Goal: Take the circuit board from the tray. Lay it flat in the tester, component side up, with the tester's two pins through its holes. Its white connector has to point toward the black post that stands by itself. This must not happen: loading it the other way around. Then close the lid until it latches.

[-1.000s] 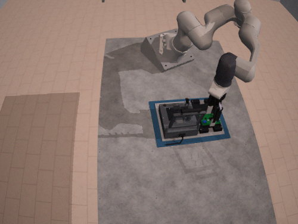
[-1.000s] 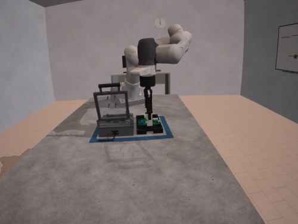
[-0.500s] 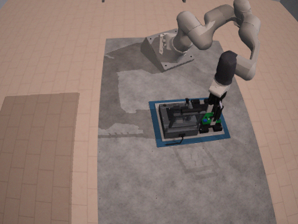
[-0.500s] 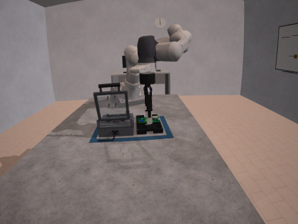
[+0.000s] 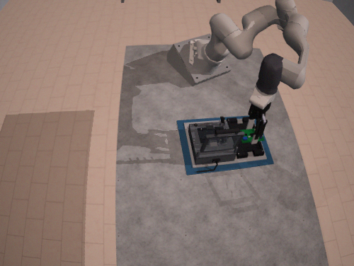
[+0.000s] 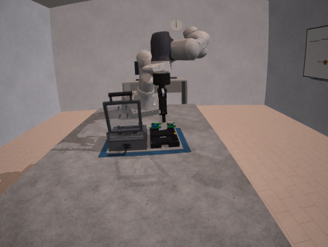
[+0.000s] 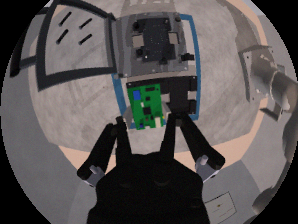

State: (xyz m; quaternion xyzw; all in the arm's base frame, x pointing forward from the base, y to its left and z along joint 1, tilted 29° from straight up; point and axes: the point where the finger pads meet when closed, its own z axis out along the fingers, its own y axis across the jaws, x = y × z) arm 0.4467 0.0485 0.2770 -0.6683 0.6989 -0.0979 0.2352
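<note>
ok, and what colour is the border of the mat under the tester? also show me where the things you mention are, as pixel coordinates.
Blue [image 5: 228,168] [image 6: 184,139] [image 7: 196,50]; top view shows it best.

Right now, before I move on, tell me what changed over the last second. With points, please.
The gripper [image 5: 258,139] [image 6: 163,123] [image 7: 146,108] has risen, carrying the circuit board [image 5: 246,139] [image 6: 155,125] [image 7: 144,104] up off the tray [image 5: 244,150] [image 6: 164,143] [image 7: 181,95]. The tray and tester [image 5: 219,158] [image 6: 126,143] [image 7: 125,50] stayed put, lid [image 5: 226,131] [image 6: 141,115] [image 7: 77,78] still raised.
</note>
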